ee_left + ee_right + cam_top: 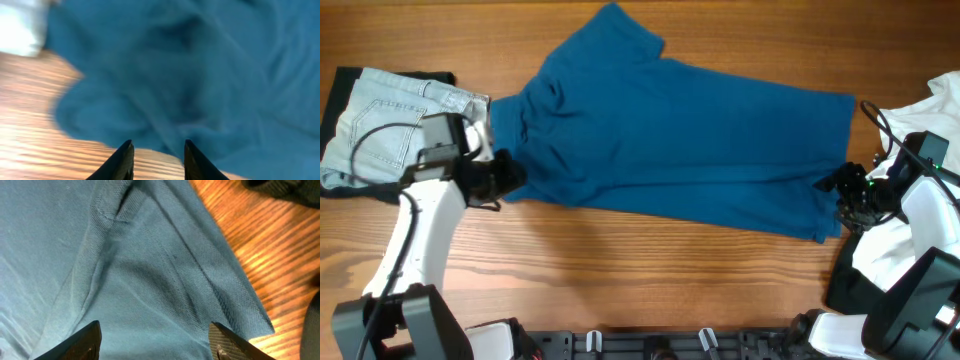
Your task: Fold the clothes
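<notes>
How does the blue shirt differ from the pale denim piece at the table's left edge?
The blue shirt is deep blue; the denim piece is pale grey-blue. The shirt lies spread across the middle and is far larger; the denim is compact and folded. The shirt is rumpled at its left end; the denim lies flat. Both are cloth; the shirt rests on the wooden table, the denim on something black.

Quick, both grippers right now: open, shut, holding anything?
Left gripper: open, at the edge of the large deep-blue fabric shirt, holding nothing.
Right gripper: wide open over that shirt, holding nothing.
</notes>
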Motion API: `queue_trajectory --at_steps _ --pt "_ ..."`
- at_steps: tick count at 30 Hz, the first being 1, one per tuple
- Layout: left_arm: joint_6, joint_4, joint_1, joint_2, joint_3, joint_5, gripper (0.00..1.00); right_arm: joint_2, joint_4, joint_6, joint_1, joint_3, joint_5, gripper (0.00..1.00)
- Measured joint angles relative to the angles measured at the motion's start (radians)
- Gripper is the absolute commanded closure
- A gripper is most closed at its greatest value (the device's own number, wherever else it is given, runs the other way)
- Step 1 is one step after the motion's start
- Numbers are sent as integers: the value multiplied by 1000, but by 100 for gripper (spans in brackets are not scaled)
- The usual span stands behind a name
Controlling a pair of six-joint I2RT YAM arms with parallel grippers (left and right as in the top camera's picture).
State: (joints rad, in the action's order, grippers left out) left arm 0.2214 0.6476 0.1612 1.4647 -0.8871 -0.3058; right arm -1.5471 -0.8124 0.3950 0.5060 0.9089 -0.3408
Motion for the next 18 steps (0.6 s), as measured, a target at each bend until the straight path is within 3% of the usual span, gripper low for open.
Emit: queue_trajectory --at_steps 8,12,15,16,18 --pt "0 -1 -228 127 -3 10 54 0 6 0 0 0 -7 30" --pt "-11 -16 -306 201 -3 32 55 0 8 0 0 0 -8 30" --pt "-14 -26 -332 217 -3 47 68 0 9 0 0 0 -8 30" --pt "-16 -26 -335 217 -3 51 84 0 9 0 0 0 -8 30" --pt "-21 -26 -339 217 -3 64 96 0 9 0 0 0 -10 30"
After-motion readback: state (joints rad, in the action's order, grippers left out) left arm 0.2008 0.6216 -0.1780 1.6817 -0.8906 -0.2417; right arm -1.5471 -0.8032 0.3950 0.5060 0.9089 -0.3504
